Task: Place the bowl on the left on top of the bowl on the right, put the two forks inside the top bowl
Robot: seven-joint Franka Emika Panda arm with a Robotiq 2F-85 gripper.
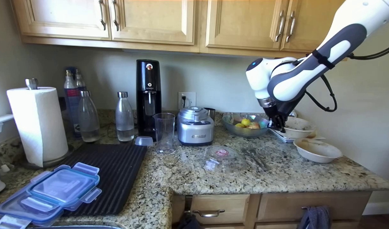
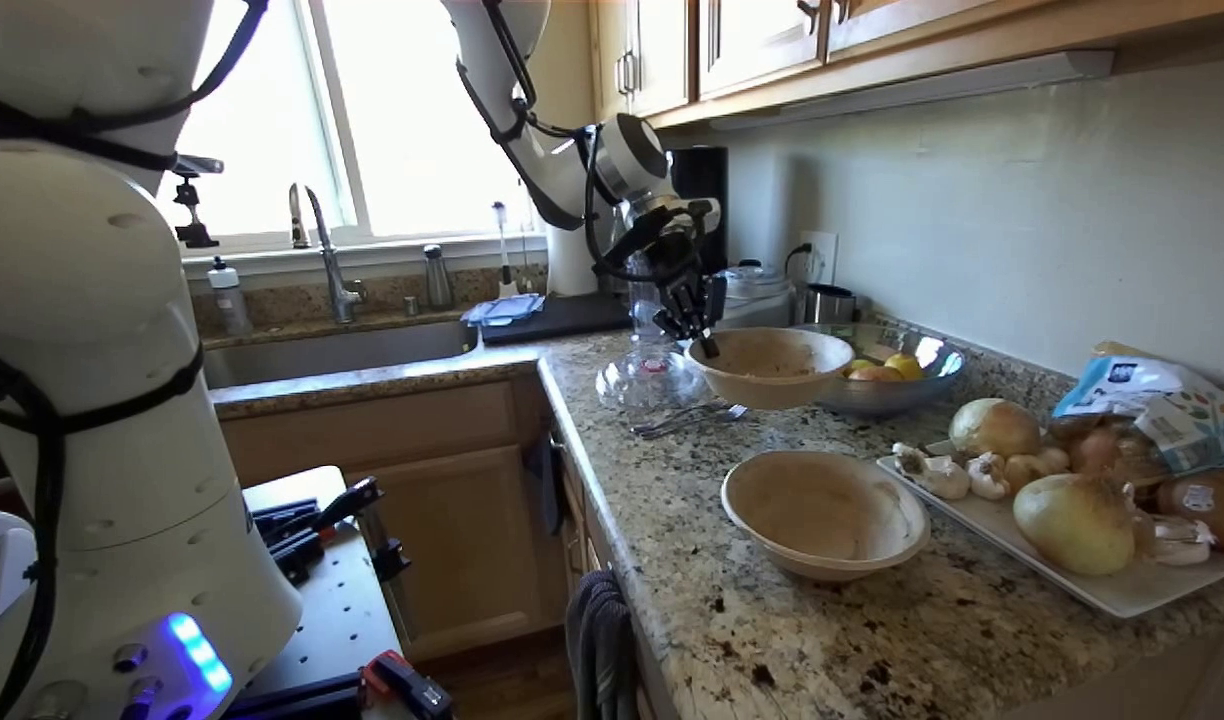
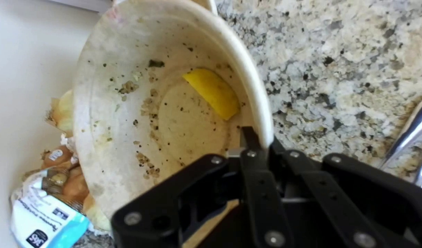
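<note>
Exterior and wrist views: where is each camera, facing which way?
In an exterior view: before the speckled granite counter, facing pale wooden cupboards; white arm upper right.
In an exterior view: beside the robot's white base, looking along the counter toward a bright window; base and arm show.
Wrist view: behind the visible black hand, looking down into a round cream bowl.
Both exterior views share bowl and hand.

The robot's arm (image 1: pixel 296 79) is glossy white with dark grey panels (image 1: pixel 356 33), ringed by a black strap (image 1: pixel 323 59) and trailed by looping black cables (image 1: pixel 332 95). A dark disc (image 1: pixel 254 64) with a blue centre marks the wrist joint (image 1: pixel 257 79), and a silvery ring (image 1: pixel 267 102) joins it to the black gripper (image 3: pixel 264 142), its links (image 3: pixel 266 203) studded with silver screws (image 3: pixel 275 238). The rounded white base (image 2: pixel 122 600) wears a glowing blue light strip (image 2: pixel 200 652)
</note>
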